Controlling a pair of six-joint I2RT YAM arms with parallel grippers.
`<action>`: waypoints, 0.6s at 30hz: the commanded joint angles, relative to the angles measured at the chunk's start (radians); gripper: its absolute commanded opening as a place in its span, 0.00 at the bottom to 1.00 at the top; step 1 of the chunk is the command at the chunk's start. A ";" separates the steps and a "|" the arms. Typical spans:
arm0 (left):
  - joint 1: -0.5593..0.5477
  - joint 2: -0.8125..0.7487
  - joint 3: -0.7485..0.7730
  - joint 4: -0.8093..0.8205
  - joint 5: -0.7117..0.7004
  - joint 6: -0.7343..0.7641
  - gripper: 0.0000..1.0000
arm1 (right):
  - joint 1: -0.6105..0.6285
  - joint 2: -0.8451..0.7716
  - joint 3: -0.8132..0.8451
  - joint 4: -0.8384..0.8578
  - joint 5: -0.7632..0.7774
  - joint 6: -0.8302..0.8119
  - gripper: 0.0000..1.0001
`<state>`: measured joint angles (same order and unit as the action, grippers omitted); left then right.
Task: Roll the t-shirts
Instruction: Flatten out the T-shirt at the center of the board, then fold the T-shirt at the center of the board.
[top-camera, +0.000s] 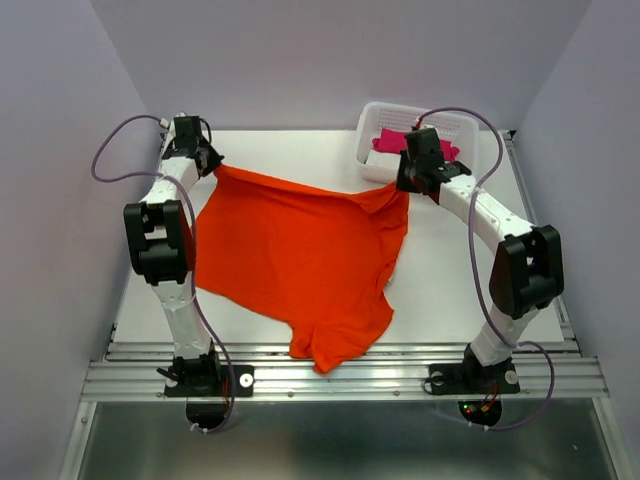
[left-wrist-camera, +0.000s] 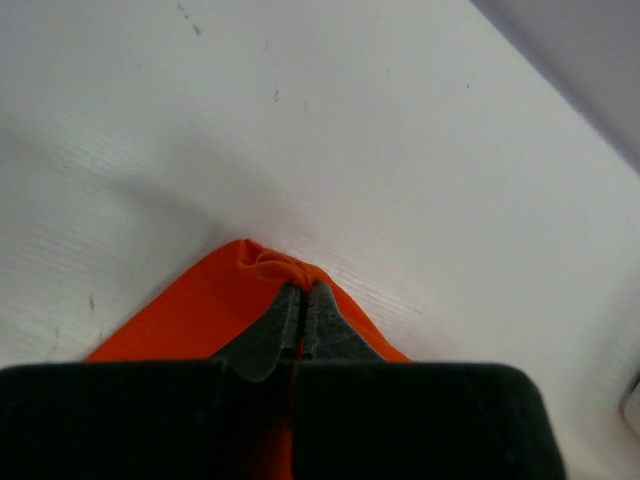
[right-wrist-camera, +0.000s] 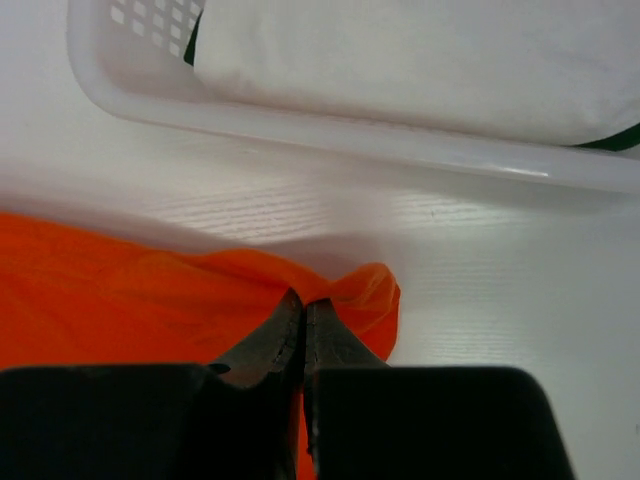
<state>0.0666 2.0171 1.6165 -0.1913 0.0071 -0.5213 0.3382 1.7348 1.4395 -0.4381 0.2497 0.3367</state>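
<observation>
Across the centre of the table (top-camera: 450, 290) the t-shirt (top-camera: 300, 260) sags, long axis top-to-bottom, low end draped over the bottom rail (top-camera: 130, 378). Near the basket (top-camera: 366, 140) at upper right, my right gripper (right-wrist-camera: 303, 298) clamps an upper corner, and my left gripper (left-wrist-camera: 303, 290) clamps the other at upper left. The thin fabric could slip out if I pull unevenly.

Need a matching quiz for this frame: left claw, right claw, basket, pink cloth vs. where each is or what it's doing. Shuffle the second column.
Column one:
1. left claw
2. right claw
3. basket
4. pink cloth

Column two:
A. lies in the basket
B. shut on the t-shirt edge beside the basket
C. stands at the far right corner of the table
D. shut on the t-shirt's far left corner

Pairs: 1-D, 2-B, 3-C, 4-A
</observation>
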 joint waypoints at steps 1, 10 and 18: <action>0.007 0.040 0.186 -0.013 -0.030 0.018 0.00 | -0.013 0.014 0.099 0.072 -0.035 0.045 0.01; 0.009 0.232 0.503 -0.145 -0.053 0.067 0.00 | -0.013 -0.011 0.047 0.032 -0.038 0.211 0.01; 0.009 0.138 0.439 -0.155 -0.024 0.093 0.00 | -0.013 -0.060 0.044 0.050 -0.058 0.243 0.01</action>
<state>0.0673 2.2765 2.0892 -0.3553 -0.0166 -0.4641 0.3336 1.7653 1.4734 -0.4339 0.1925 0.5549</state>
